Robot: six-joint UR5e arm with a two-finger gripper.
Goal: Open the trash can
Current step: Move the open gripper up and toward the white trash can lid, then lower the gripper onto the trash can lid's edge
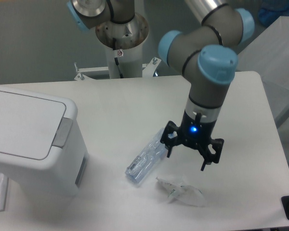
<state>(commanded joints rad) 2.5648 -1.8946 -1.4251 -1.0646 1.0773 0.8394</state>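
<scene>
Here, trash can (pixel 31 139) at the desk's (pixel 115 103) left edge, lid shut, inside hidden. Claw (pixel 191 151) spread open, holding nothing, above the clear plastic bottle (pixel 147 158); crumpled wrapper (pixel 180 191) just beside it.

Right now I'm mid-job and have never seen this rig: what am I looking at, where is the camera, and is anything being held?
One fixed camera looks down at a white table from the front. The grey and blue jointed machine is a robot arm; its two-finger gripper hangs open and holds nothing. At the left stands the trash can, lid shut, with a grey push tab at its rim. A clear plastic bottle lies on its side by the gripper, and a crumpled clear wrapper lies near the front edge.
</scene>
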